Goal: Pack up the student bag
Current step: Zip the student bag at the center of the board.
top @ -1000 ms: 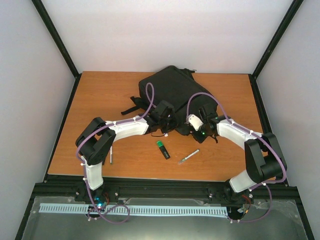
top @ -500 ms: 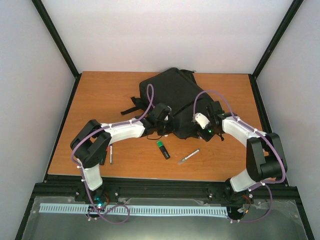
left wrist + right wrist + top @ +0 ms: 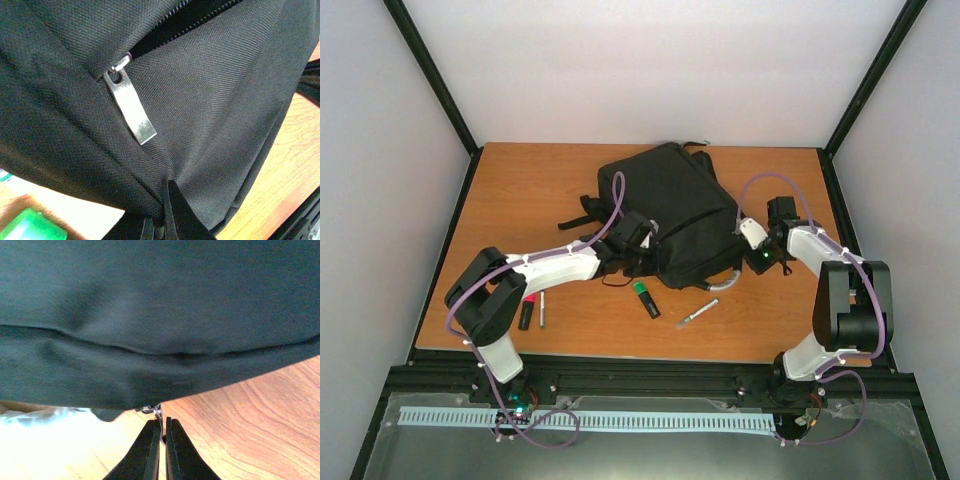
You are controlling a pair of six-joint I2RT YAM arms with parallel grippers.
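Observation:
The student bag, a large black backpack, lies at the middle back of the table. My left gripper is at the bag's near left edge. In the left wrist view its fingers are shut on a fold of the bag's black fabric, below a silver zip pull. My right gripper is at the bag's near right edge. In the right wrist view this gripper is shut on a small metal zip pull under the bag's edge.
On the table in front of the bag lie a green highlighter, a pale pen, a thin pen and a dark marker. The bag's pale grey loop handle hangs at its near right corner.
My right gripper has moved right and back with the zip pull. My left arm has moved slightly left with the fabric. The bag's front has spread toward the right.

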